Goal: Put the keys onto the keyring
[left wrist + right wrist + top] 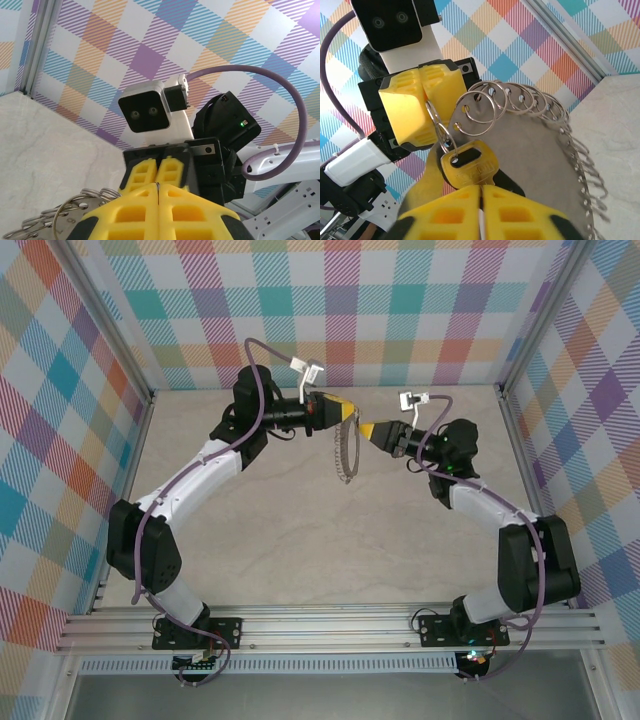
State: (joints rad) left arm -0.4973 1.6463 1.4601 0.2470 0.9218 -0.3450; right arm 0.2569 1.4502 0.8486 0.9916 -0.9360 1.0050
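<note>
Aloft, yellow key (468, 167) touching keyring (530, 145).

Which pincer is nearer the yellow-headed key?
Right. The right pincer is at the key itself; the left pincer sits just beyond the key's head, shut on a loop of the keyring.

My arms (190, 485) are white and black, purple cables (280, 75) looping off them, chunky yellow fingers (410, 110) up front
</note>
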